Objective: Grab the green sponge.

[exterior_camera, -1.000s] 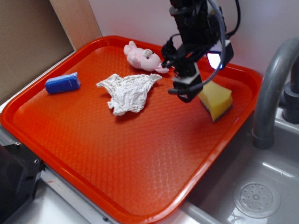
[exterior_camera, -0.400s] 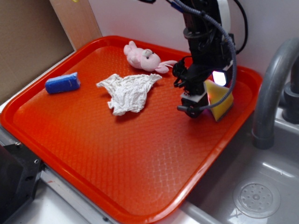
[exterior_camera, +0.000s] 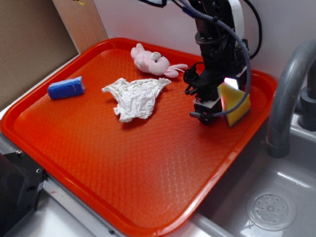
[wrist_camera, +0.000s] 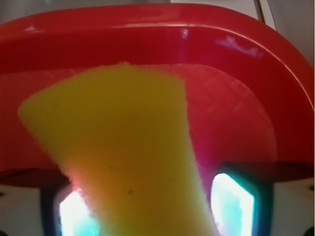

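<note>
On the tray, at far right: the sponge, close to the tray's right rim. Around the sponge, one finger on each side of it: the gripper, low over the tray. In the wrist view, sponge directly in front, tray rim behind it. Far centre of the tray: the plush toy. Nearer than the toy and a little left: the rag. At the left side, well apart from the rag: the block. Right of the tray, outside it: the faucet, with the sink drain nearer.

Bright, even light; blurred wrist view.
</note>
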